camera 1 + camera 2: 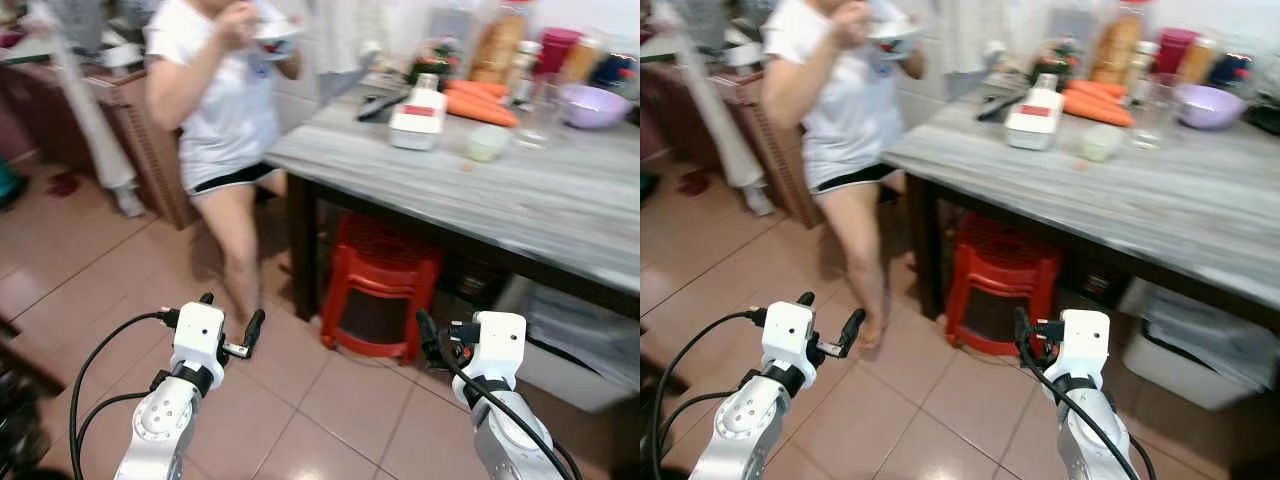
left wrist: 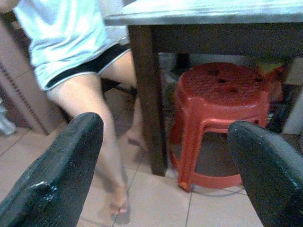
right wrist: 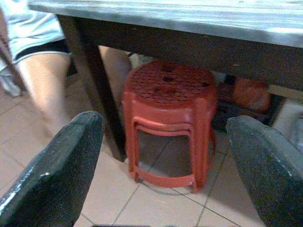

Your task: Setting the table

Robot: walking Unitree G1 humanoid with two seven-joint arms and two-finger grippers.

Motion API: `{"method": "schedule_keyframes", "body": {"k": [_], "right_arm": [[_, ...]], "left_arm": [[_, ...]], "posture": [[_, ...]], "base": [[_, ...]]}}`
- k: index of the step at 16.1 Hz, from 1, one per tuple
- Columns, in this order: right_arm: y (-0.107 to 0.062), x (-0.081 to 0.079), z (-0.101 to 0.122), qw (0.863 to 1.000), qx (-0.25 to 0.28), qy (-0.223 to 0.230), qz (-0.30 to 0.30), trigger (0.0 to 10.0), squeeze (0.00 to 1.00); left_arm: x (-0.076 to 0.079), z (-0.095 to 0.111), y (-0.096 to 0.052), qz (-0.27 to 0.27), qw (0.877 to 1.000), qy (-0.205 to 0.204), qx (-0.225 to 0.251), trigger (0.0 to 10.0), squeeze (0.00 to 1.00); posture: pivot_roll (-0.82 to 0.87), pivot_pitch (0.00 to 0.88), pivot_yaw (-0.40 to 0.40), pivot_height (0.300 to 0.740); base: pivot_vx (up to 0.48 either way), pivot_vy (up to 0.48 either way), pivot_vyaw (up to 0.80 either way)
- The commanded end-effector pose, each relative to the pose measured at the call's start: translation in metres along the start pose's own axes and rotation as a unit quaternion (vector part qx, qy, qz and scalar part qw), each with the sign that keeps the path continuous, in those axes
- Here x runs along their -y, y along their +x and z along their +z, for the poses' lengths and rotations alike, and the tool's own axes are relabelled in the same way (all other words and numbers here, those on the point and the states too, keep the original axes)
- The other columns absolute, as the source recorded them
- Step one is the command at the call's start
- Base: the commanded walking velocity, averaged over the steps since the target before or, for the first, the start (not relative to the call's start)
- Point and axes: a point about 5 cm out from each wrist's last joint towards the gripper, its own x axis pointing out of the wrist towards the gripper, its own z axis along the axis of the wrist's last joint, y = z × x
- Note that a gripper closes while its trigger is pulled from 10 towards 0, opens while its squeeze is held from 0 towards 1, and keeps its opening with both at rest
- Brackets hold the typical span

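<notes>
I stand on the tiled floor facing a grey wood-grain table, which lies ahead of me and about level with both my tools. My left tool and right tool are held at about the tabletop's level, each with its two black fingers spread apart and empty. The table's long axis runs from its near corner, ahead of my left tool, away to my right. My right tool is the nearer one to the table's edge. On the table, towards its far side, sit a white container with a red label, a small pale cup, some carrots and a purple bowl. Under the table, just inside its dark corner leg, stands a red plastic stool, between my two tools and ahead. A person stands beside the table's corner, holding a bowl up high.
</notes>
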Motion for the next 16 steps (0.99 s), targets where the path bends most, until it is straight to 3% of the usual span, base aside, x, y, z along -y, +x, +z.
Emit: {"method": "schedule_keyframes", "body": {"k": [1, 4, 16], "right_arm": [[0.0026, 0.0004, 0.0041, 1.000, 0.008, -0.003, 0.000, 10.0, 0.00], [0.0032, 0.0006, 0.0034, 1.000, 0.007, 0.001, -0.004, 10.0, 0.00], [0.0064, -0.0005, 0.0011, 1.000, 0.002, 0.010, -0.011, 10.0, 0.00]], "left_arm": [[-0.0040, -0.0020, 0.0009, 0.007, 1.000, 0.001, -0.010, 10.0, 0.00], [-0.0024, -0.0021, 0.0006, 0.004, 1.000, 0.003, -0.011, 10.0, 0.00], [-0.0028, -0.0054, 0.0027, -0.007, 1.000, 0.009, -0.025, 10.0, 0.00]], "posture": [[0.03, 0.000, 0.012, 0.740], [0.03, 0.000, 0.018, 0.740], [0.03, 0.000, 0.024, 0.740]], "base": [[0.000, 0.000, -0.76], [0.000, 0.000, -0.64], [-0.280, 0.000, 0.00]]}}
